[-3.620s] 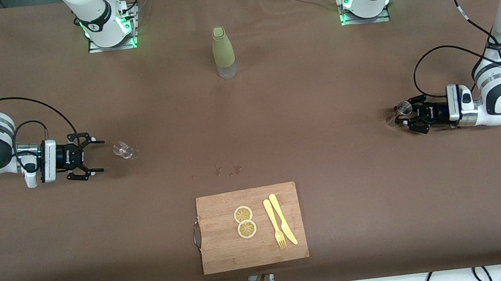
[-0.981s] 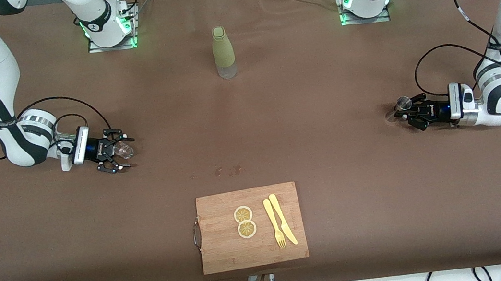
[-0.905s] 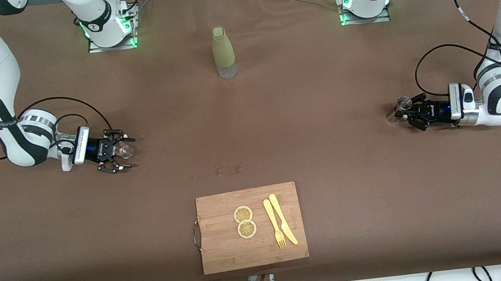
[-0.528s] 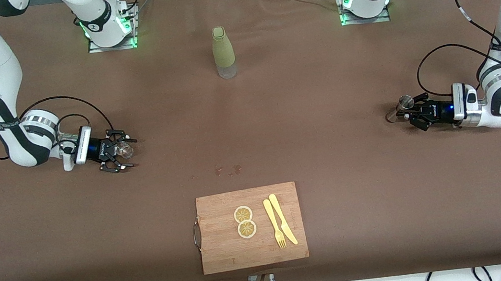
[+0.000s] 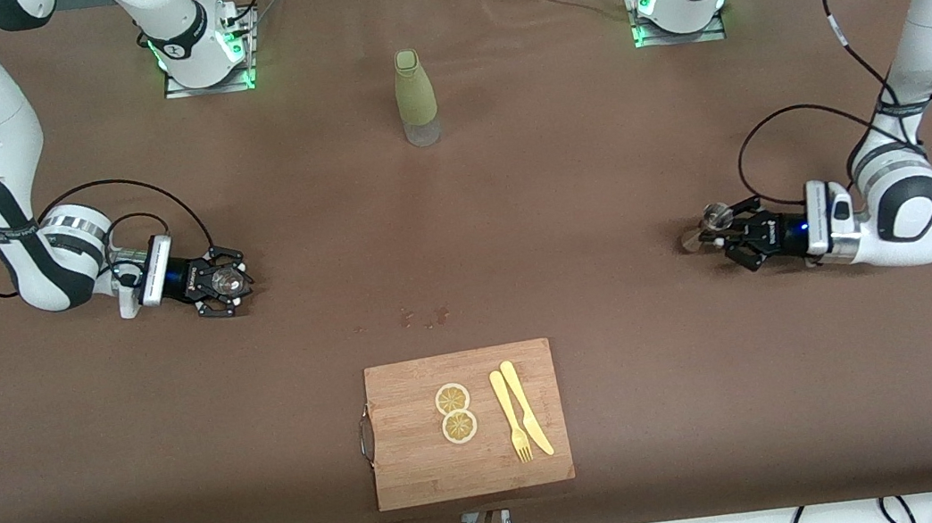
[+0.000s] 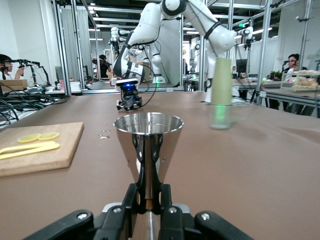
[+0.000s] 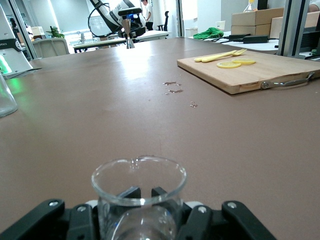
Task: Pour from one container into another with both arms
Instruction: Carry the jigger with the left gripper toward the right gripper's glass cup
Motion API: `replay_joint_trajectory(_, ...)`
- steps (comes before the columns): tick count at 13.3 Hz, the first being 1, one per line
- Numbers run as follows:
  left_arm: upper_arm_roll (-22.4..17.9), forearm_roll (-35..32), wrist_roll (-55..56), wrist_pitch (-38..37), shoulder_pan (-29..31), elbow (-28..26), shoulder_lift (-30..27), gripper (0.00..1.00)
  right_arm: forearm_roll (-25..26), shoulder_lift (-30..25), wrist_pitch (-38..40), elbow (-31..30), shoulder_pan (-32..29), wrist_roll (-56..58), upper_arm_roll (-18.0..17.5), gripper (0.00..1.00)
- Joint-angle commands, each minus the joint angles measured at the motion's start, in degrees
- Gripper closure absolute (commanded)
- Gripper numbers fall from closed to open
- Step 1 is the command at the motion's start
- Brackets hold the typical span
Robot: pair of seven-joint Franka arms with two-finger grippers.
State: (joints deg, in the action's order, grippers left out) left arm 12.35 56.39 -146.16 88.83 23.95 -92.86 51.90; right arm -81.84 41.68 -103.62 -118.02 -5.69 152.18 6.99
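The shiny steel jigger (image 5: pixel 717 217) is upright with my left gripper (image 5: pixel 725 233) shut on its narrow waist. It hangs a little above the table toward the left arm's end, its shadow beneath it. In the left wrist view the jigger (image 6: pixel 148 145) rises as a steel cone from my left gripper (image 6: pixel 148 194). The clear glass cup (image 5: pixel 227 279) is low at the table toward the right arm's end, and my right gripper (image 5: pixel 233 280) has closed round it. In the right wrist view the cup (image 7: pixel 138 195) stands upright between the dark fingers (image 7: pixel 80 220); its rim is open and it looks empty.
An olive-green bottle (image 5: pixel 416 97) stands mid-table near the bases. A wooden cutting board (image 5: pixel 420 457) with two lemon slices (image 5: pixel 455 412), a yellow fork and a knife (image 5: pixel 527 418) lies near the front edge. Small wet spots (image 5: pixel 424 316) mark the brown cloth between the grippers.
My left gripper has lifted the jigger and carried it toward the table's middle. My right gripper moved onto the glass cup and its fingers drew in round it.
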Motion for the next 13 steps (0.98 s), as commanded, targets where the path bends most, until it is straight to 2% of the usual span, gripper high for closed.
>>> replay_joint_trajectory(1,1.6,4.2,1.1,5.1,-4.8,-1.4,-2.1,1.0,-1.1,0.4,1.1,1.4,0.3,0.8,0.0,0.91)
replay_joint_trajectory(4,2.0,9.3,2.7,9.3,-11.5,-1.4,-2.1,1.0,-1.1,0.3,2.1,3.6,0.3,-0.8,-1.5,0.93)
replay_joint_trajectory(7,2.6,19.9,3.3,13.6,-19.0,-2.1,-1.8,1.0,-1.3,0.2,2.5,6.4,0.3,-5.5,-4.5,0.93)
replay_joint_trajectory(11,2.6,30.7,4.0,18.9,-27.7,-3.2,-2.0,1.0,-5.9,0.0,2.0,11.5,0.9,-6.7,-7.1,0.93)
replay_joint_trajectory(13,2.6,36.0,4.9,22.9,-31.8,-3.2,-1.9,1.0,-6.1,0.0,1.8,12.5,1.9,-8.8,-8.1,0.96)
